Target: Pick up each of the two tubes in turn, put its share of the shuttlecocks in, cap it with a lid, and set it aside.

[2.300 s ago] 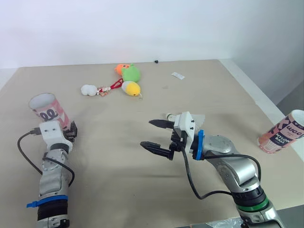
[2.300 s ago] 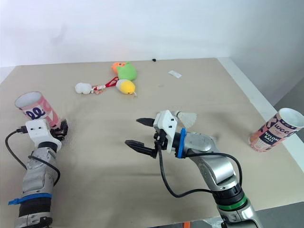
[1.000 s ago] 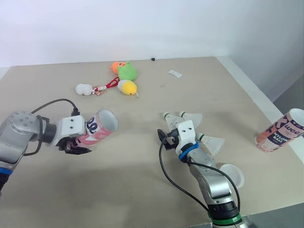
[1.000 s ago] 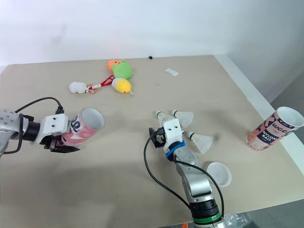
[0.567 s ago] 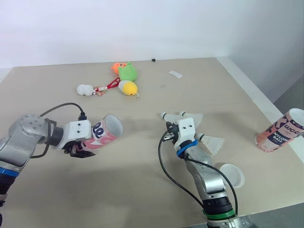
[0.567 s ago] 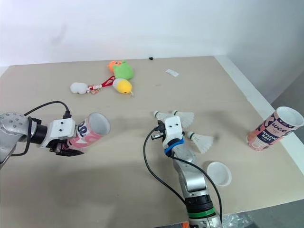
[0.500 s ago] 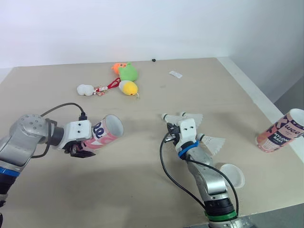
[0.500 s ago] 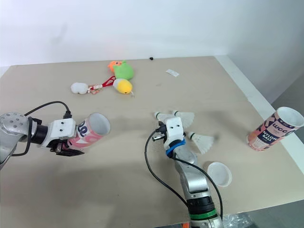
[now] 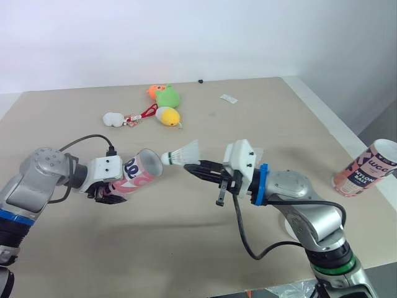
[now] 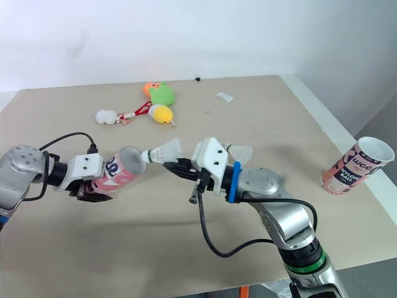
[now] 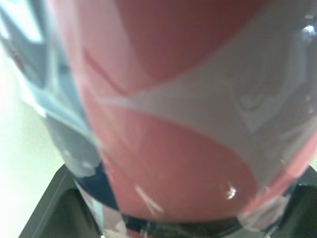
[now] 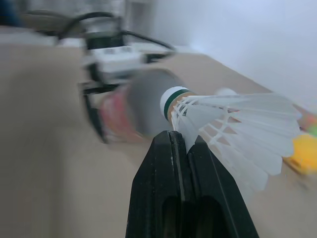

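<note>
Feathers make the shuttlecock [image 9: 183, 153] very light and easy to crush, so the safest hold is low on the skirt near the cork. The right gripper [image 9: 191, 167] has done about this: its fingers are pressed together on the lower edge of the skirt, and the cork points toward 9 o'clock. The shuttlecock is in the air over the middle of the table [image 9: 186, 248], with its cork just at the open mouth of the tube [image 9: 140, 173]. The tube looks like thin, smooth card, stiff enough to hold but likely to dent under a hard squeeze. The left gripper [image 9: 107, 191] is clamped on its lower half at 9 o'clock and holds it tilted almost flat, mouth toward 3 o'clock. The way between cork and mouth is free. My judgement is that a small error in angle could catch the feathers on the rim. A spare shuttlecock [image 10: 239, 152] lies behind the right gripper, the second tube [image 9: 366, 171] stands upright at the 3 o'clock edge, and the toys [image 9: 165, 103] and a white scrap [image 9: 232, 98] lie near 12 o'clock — all well apart from the work.
</note>
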